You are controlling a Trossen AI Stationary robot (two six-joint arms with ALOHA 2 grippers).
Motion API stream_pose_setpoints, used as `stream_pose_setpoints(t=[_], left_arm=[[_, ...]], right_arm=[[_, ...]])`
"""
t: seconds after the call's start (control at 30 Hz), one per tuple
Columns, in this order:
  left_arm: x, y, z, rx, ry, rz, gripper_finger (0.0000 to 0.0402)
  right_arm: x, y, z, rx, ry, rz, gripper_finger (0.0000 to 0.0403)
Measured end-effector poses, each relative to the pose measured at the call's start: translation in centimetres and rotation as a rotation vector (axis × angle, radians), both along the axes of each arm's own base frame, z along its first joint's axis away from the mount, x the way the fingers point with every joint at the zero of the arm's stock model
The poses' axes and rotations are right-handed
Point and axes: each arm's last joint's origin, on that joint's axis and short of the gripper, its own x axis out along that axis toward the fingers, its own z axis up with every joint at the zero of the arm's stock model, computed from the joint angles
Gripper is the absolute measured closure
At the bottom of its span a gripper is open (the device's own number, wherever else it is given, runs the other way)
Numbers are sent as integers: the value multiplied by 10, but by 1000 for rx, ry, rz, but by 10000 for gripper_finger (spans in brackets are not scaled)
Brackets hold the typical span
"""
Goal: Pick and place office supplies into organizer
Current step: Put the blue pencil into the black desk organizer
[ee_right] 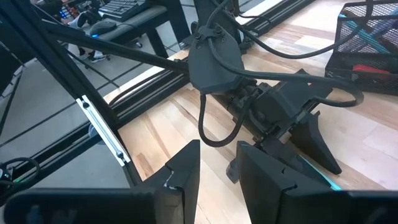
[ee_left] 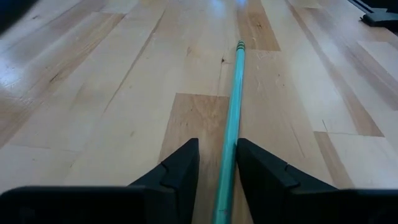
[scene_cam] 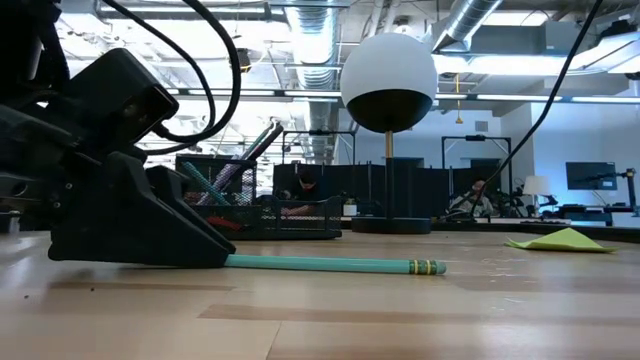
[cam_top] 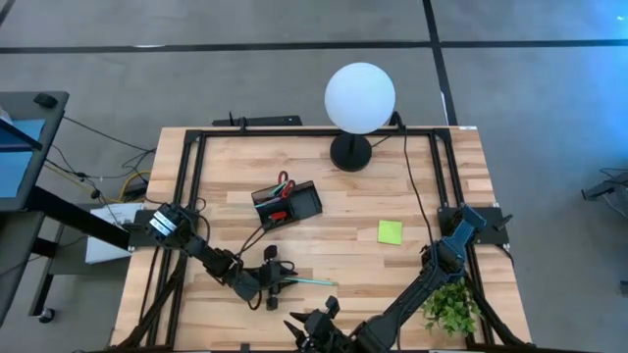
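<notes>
Pale wooden tabletop [cam_top: 324,245] in an open office, black organizer [cam_top: 287,204] holding scissors [cam_top: 284,185], left hand [ee_left: 217,180] part open around teal pencil [ee_left: 232,124] lying flat, right hand [ee_right: 217,180] released near front edge.

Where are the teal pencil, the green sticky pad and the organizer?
teal pencil [ee_left: 234,112]: left wrist view, mid-shaft, running between the left end effector's fingers.
green sticky pad [cam_top: 390,231]: high view, centre of its top sheet.
organizer [cam_top: 306,202]: high view, floor of its bare compartment.
</notes>
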Motion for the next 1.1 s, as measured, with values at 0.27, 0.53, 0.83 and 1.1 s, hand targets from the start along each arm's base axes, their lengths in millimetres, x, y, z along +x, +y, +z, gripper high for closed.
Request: stream_pose_setpoints(t=[0.27, 0.53, 0.83, 1.1], left_arm=[[-1, -2, 1, 2, -7, -9, 294], [-1, -2, 1, 3, -8, -6, 294], [-1, -1, 0, -30, -12, 20, 348], [1, -2, 3, -44, -45, 9, 383]], right_arm=[[0, 0, 0, 0, 0, 0, 305], [0, 0, 0, 1, 0, 0, 305], [0, 0, 0, 1, 0, 0, 305], [0, 0, 0, 1, 0, 0, 305]])
